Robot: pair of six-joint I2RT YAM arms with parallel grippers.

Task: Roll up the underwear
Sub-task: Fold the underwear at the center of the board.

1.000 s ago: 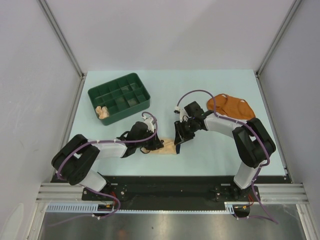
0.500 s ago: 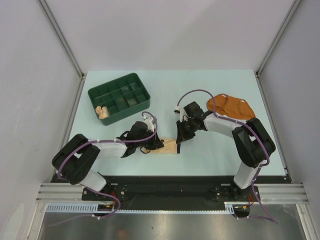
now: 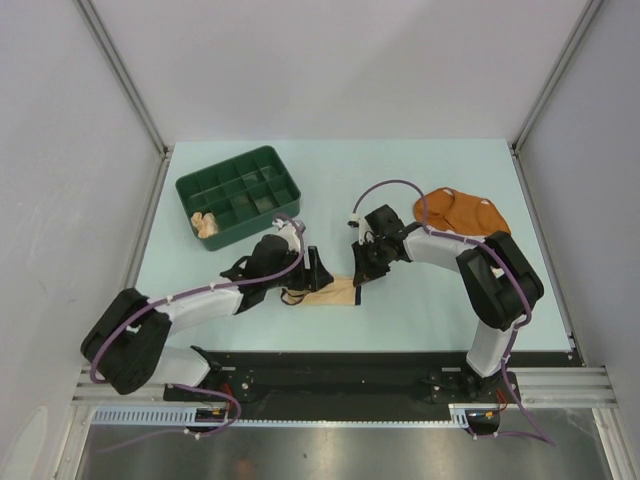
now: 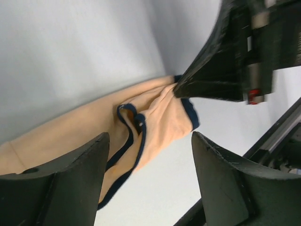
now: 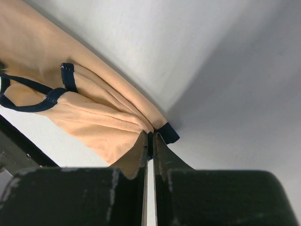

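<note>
A cream underwear with dark trim [image 3: 332,294] lies crumpled near the table's front edge, between the two arms. My right gripper [image 5: 150,137] is shut on its dark-trimmed corner, with the cloth [image 5: 89,113] bunched into folds at the fingertips. My left gripper [image 4: 150,181] stands open just above the cloth [image 4: 160,117], nothing between its fingers [image 4: 66,183]. In the left wrist view the right gripper [image 4: 221,70] shows pinching the cloth's far end. A rust-orange underwear [image 3: 460,212] lies flat at the back right. A pale peach one [image 3: 207,224] sits bunched in the tray.
A dark green compartment tray [image 3: 240,190] stands at the back left. The black front rail [image 3: 330,365] runs in front of the cream cloth. Grey walls close in the table on three sides.
My left gripper has opened, let go of the cream cloth and lifted slightly back from it. The right gripper has shut on the cloth's trimmed corner.
</note>
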